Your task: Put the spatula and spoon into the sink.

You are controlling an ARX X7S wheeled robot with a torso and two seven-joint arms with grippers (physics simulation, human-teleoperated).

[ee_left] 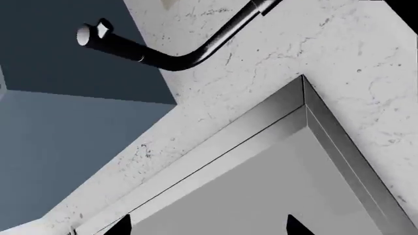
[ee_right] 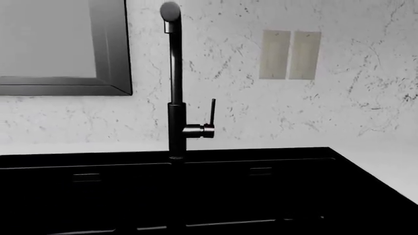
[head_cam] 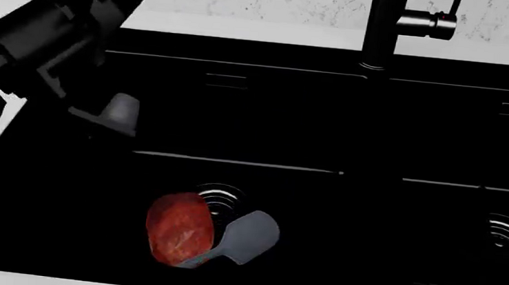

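Observation:
The spatula lies flat on the floor of the sink's left basin. Its handle end touches a red lump beside the ringed drain. My left gripper hangs over the basin's far left corner, well above and left of the spatula. In the left wrist view its two black fingertips stand wide apart, so the left gripper is open with nothing between them. I see no spoon in any view. The right gripper's fingers cannot be made out against the black sink.
The tall black tap stands behind the divider between the basins; the tap has a side lever. A second drain sits in the right basin. White marbled counter and wall surround the sink. A dark-framed window is on the wall.

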